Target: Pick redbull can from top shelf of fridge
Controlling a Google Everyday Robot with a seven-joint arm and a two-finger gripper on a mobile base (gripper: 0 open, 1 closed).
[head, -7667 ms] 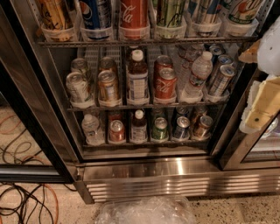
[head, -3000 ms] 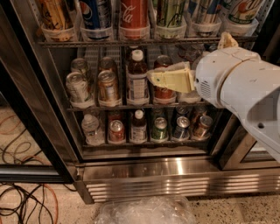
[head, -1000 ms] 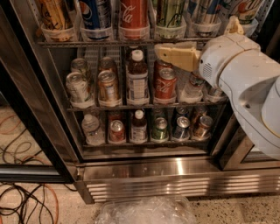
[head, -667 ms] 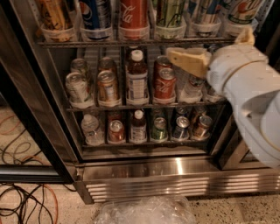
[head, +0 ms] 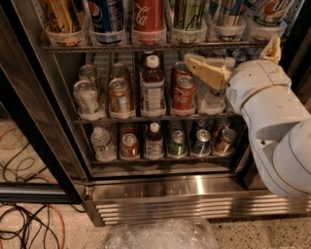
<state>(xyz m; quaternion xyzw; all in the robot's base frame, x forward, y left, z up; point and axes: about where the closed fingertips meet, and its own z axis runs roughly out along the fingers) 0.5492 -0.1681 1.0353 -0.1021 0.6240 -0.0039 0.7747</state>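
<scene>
The fridge [head: 184,193] stands open in front of me. Its top shelf [head: 146,47] is a wire rack with clear cup holders. The holders carry a yellow can, a Pepsi can [head: 107,13], a Coca-Cola can [head: 148,13], a green can and the slim blue and silver redbull can [head: 227,10]. My gripper [head: 232,48] is open, just below the shelf rail under the redbull can. One tan finger [head: 206,71] points left across the middle shelf. The other finger [head: 273,48] points up at the right. The gripper holds nothing.
The middle rack holds short cans, a bottle [head: 152,87] and a Coke can [head: 183,92]. The lower rack holds small cans and bottles. My white arm [head: 277,126] covers the fridge's right side. A dark door frame [head: 41,121], floor cables [head: 29,223] and crumpled clear plastic [head: 160,236] are nearby.
My gripper has moved up and to the right, from in front of the middle shelf cans to just under the top shelf rail. The cans have not moved.
</scene>
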